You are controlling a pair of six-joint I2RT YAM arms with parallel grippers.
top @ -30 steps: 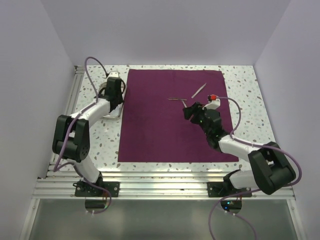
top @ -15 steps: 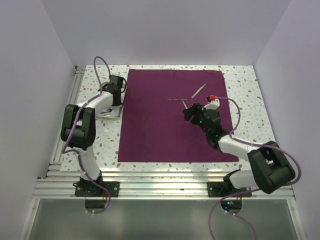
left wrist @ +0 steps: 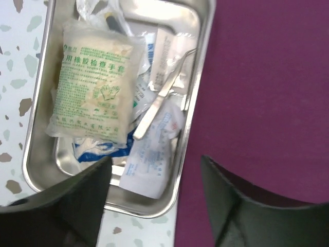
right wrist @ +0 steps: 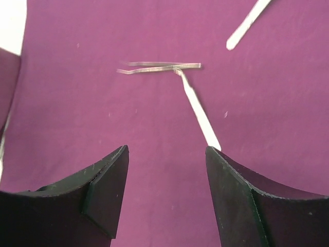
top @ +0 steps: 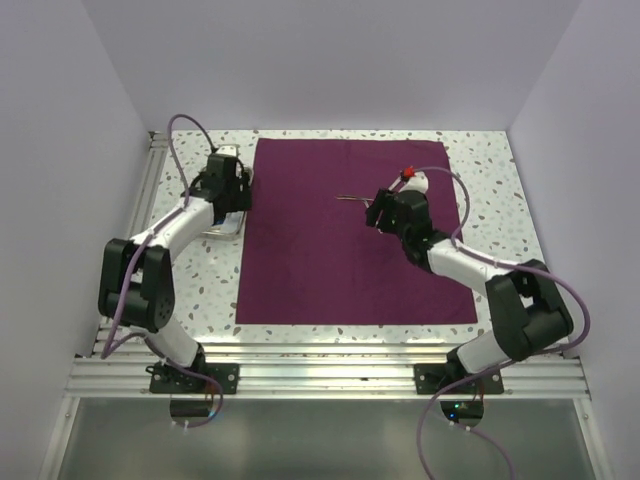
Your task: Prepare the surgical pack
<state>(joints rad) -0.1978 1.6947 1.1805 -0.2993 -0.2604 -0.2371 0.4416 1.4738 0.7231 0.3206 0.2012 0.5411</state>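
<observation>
The left jaws are just opening, empty, above the shiny rectangular steel tray (left wrist: 204,56) of white sachets (left wrist: 95,85), while the open right jaws are advancing over thin steel forceps (right wrist: 198,110) on the flat deep-purple fabric cloth (top: 340,250), so wrapping is probably still pending.

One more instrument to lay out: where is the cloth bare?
Bare: the cloth in its near half and left strip beside the tray. Crowded: the far middle, instruments by the right gripper; the tray is full of sachets.

Purple-maroon cloth (top: 320,260), speckled white table (top: 495,160), silver tray (left wrist: 43,154)

Flat, unfolded maroon cloth (top: 340,260), steel tray (left wrist: 43,159) at its left edge.
</observation>
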